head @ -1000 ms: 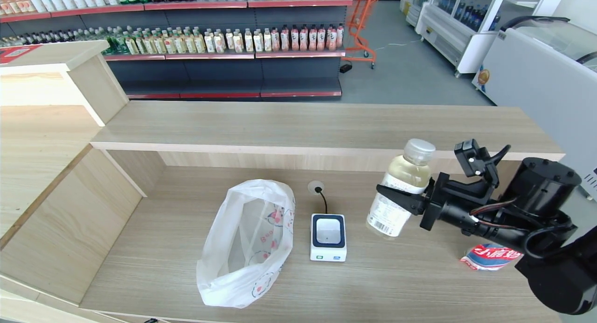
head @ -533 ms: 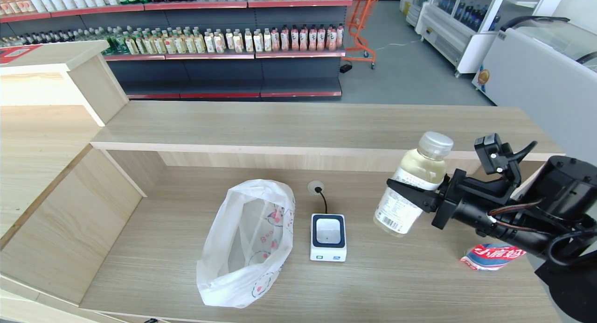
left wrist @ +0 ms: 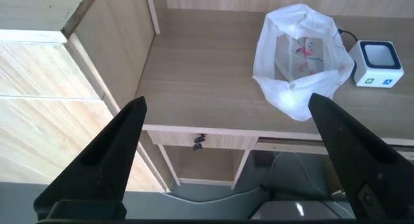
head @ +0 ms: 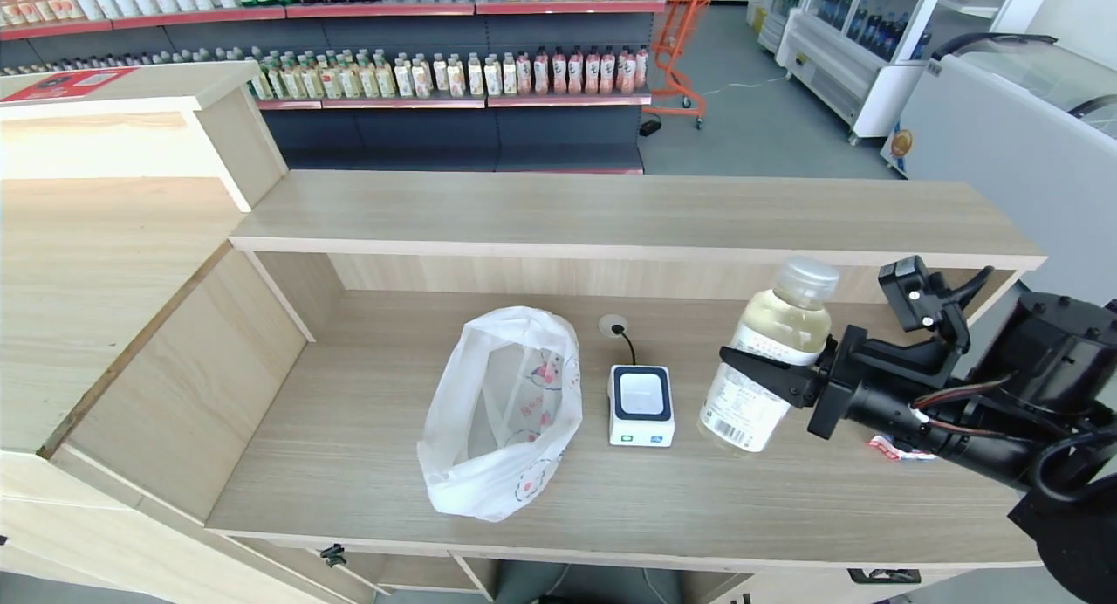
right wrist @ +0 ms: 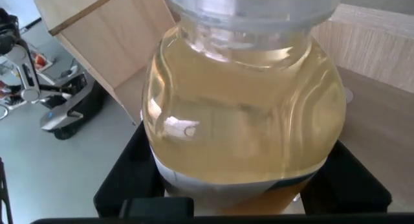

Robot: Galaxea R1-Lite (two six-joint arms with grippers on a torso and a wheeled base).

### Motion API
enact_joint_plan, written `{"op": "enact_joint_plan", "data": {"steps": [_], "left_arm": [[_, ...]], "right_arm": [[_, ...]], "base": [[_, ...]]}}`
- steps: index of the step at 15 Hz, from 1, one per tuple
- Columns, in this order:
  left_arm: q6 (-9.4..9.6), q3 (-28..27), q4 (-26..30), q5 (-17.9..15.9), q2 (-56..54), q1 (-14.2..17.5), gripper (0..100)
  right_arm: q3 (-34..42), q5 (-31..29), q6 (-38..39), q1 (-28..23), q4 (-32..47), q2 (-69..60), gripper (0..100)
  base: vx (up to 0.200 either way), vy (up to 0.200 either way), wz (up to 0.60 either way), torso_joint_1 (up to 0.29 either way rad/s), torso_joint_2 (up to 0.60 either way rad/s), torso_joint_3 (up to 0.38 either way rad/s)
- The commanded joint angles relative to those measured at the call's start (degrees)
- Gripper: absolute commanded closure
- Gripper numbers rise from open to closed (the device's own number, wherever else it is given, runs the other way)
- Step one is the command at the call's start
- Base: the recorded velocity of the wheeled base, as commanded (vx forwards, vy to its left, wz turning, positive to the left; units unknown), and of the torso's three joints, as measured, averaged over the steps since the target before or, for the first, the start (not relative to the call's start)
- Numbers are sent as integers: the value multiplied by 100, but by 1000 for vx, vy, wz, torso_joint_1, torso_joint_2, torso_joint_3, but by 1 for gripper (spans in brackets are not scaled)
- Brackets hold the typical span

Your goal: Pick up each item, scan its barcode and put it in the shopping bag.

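Observation:
A clear bottle [head: 770, 346] of pale yellow drink with a white label and a grey cap hangs tilted above the counter, just right of the scanner. My right gripper [head: 779, 375] is shut on the bottle's middle; up close the bottle [right wrist: 242, 120] stands between the black fingers [right wrist: 126, 182]. The label's barcode [head: 724, 427] faces the front near the bottle's base. A small white scanner [head: 641, 394] with a dark window sits mid-counter. Left of it lies the white shopping bag [head: 506, 408], its mouth open. My left gripper [left wrist: 226, 166] is open, high, in front of the counter's front edge.
A red and white snack packet [head: 892, 448] lies on the counter, mostly behind my right arm. A raised wooden ledge [head: 628, 211] runs along the back and a wooden side wall [head: 183, 368] closes the left. The scanner's cable runs to a hole [head: 614, 326].
The head camera has shifted, so the whole counter sits differently in view. My right gripper lifted the bottle a little and now holds it closer to the scanner.

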Motion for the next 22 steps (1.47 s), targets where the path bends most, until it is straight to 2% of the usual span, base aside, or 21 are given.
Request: {"op": "enact_joint_plan", "data": {"steps": [1, 3, 8, 13, 17, 20, 22], "left_arm": [[-5, 0, 0, -2, -2, 5, 0], [-5, 0, 0, -2, -2, 5, 0], [-5, 0, 0, -2, -2, 5, 0], [-5, 0, 0, -2, -2, 5, 0], [-5, 0, 0, -2, -2, 5, 0], [-5, 0, 0, -2, -2, 5, 0], [-5, 0, 0, -2, -2, 5, 0]], "right_arm": [[7, -17, 81, -13, 28, -71, 100], [-10, -17, 318, -22, 80, -27, 100], [-397, -8, 485, 13, 783, 210, 100], [-1469, -26, 432, 162, 1126, 1195, 100], [-2225, -35, -315, 523, 1214, 2241, 100], [-3377, -703, -895, 857, 1240, 3366, 100], [-4159, -817, -1299, 1024, 1610, 3955, 100]], "base": [[0, 200, 0, -7, -22, 12], [0, 200, 0, 7, -2, 5], [0, 200, 0, 8, 3, 0], [0, 0, 0, 0, 0, 0], [0, 0, 0, 0, 0, 0], [0, 0, 0, 0, 0, 0], [0, 0, 0, 0, 0, 0]]}}
